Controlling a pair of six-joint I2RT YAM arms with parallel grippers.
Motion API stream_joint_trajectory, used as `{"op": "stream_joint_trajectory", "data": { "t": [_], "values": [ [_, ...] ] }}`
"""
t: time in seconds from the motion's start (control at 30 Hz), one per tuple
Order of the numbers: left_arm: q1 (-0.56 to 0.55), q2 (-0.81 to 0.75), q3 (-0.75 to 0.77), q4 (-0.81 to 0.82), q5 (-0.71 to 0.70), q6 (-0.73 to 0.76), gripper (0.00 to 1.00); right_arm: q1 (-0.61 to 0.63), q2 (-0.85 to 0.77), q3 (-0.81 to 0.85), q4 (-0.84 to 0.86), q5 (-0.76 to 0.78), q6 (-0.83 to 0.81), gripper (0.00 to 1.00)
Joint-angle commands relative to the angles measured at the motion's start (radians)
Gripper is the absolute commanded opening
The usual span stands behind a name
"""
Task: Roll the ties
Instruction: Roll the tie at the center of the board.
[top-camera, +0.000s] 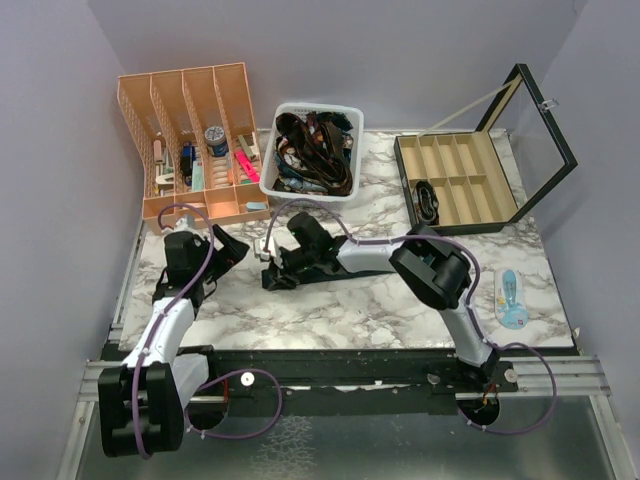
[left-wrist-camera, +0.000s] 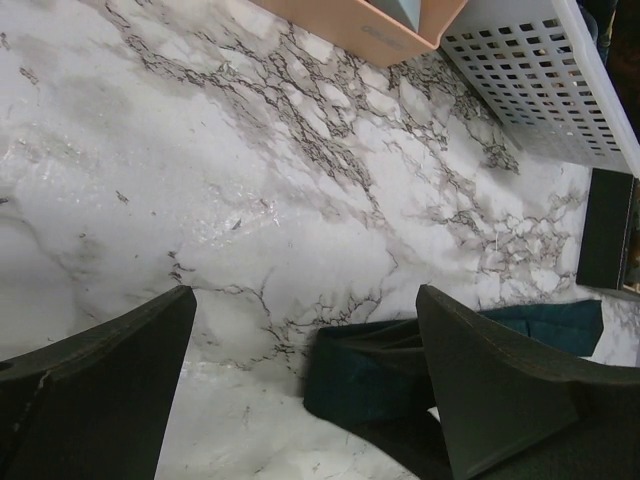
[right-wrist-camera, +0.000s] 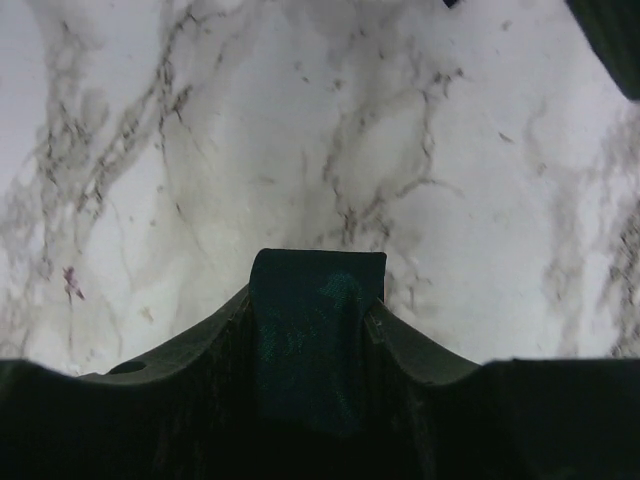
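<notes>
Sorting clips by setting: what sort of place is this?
Likely a lab test booth staged as a wardrobe desk: plain grey walls, marble-look table, basket of ties, compartmented display box.

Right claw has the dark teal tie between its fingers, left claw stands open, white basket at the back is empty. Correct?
No: the top view shows the white basket full of tangled ties. The rest stands: right claw has the dark teal tie between its fingers, left claw open.

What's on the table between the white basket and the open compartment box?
Nothing; only bare marble separates the basket and box, as the top view shows.
</notes>
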Motion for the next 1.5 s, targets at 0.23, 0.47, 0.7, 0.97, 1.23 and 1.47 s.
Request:
{"op": "stream_joint_trajectory", "data": {
  "t": [0.23, 0.47, 0.7, 0.97, 1.23, 1.47],
  "values": [
    [0.028, -0.075, -0.014, -0.08, -0.054, -0.018, 0.92, 0.086, 0.059, 0.07, 0.048, 0.044, 0.106, 0.67],
    [0.031, -0.087, -0.023, -0.081, -0.063, -0.03, 0.92, 0.081, -0.1, -0.032, 0.096, 0.111, 0.061, 0.94],
    [0.034, -0.081, -0.047, -0.053, -0.049, -0.044, 0.92, 0.053, -0.24, -0.115, 0.126, 0.149, 0.153, 1.0],
    [0.034, -0.096, -0.108, 0.016, 0.001, -0.076, 0.92, -0.1, -0.386, -0.356, 0.401, 0.265, 0.997, 1.0],
    [0.035, -0.15, -0.162, -0.05, -0.032, -0.1, 0.92, -0.099, -0.406, -0.362, 0.195, 0.389, 1.166, 1.0],
    [0.035, -0.228, -0.205, -0.028, -0.05, -0.137, 0.92, -0.098, -0.373, -0.312, 0.047, 0.393, 1.226, 0.71]
  ]
}}
